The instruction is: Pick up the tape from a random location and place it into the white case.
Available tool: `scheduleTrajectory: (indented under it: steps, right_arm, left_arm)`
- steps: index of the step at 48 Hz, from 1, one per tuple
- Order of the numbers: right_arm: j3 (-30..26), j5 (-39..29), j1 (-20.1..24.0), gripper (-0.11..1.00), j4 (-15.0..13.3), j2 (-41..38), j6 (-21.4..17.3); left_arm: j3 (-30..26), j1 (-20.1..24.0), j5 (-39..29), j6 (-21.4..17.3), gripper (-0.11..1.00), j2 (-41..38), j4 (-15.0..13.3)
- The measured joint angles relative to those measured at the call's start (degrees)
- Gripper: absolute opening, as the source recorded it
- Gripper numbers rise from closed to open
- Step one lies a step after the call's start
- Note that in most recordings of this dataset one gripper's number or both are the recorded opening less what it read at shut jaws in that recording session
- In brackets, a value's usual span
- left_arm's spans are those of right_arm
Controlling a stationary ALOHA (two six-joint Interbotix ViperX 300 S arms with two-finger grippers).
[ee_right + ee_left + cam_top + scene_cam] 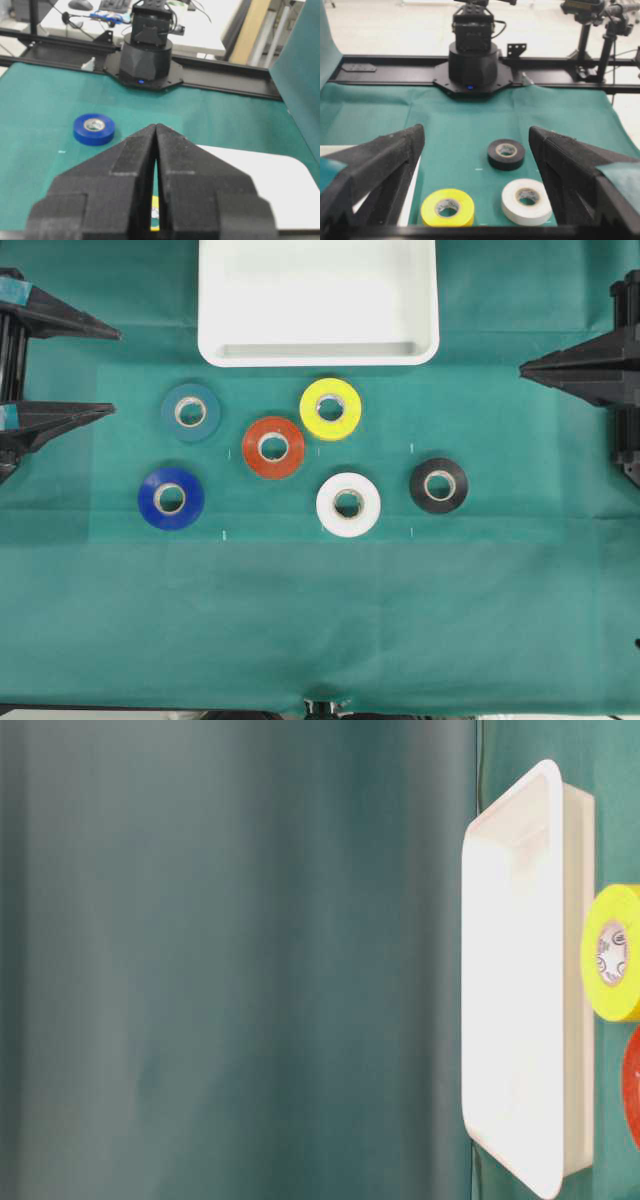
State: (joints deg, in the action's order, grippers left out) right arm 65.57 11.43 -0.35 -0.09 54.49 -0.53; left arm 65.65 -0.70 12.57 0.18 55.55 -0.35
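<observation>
The tape (273, 447), an orange-red roll, lies flat on the green cloth just below the white case (318, 290), which stands at the top middle and holds nothing. In the table-level view the white case (520, 1020) shows side-on, and a sliver of the tape (633, 1092) shows at the right edge. My left gripper (117, 372) waits at the left edge, open wide and holding nothing, well away from the tape. In its wrist view the left gripper (476, 131) frames other rolls; the tape is out of that view. My right gripper (522, 367) sits at the right edge, shut and holding nothing.
Five other rolls lie around the tape: yellow (331, 408), white (348, 504), black (438, 485), teal (191, 412) and blue (171, 498). The yellow roll lies to the upper right of the tape. The opposite arm's base (472, 60) stands at the far end.
</observation>
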Motion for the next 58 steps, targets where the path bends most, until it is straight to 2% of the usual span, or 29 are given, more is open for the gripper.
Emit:
scheduleTrajectory:
  steps: [14,32,58]
  right_arm:
    - [-0.26,0.00,0.00,0.00,-0.09,0.00,0.09]
    - [-0.26,-0.09,0.00,0.00,0.00,-0.09,0.09]
    - [-0.26,-0.09,0.00,0.00,0.00,-0.35,0.09]
  left_arm:
    - [0.00,-0.53,0.00,0.44,0.98,0.00,0.00]
    - [0.00,-6.94,-1.58,0.44,0.98,0.09,0.00]
    - [-0.44,-7.03,-1.67,0.35,0.98,-0.26,0.00]
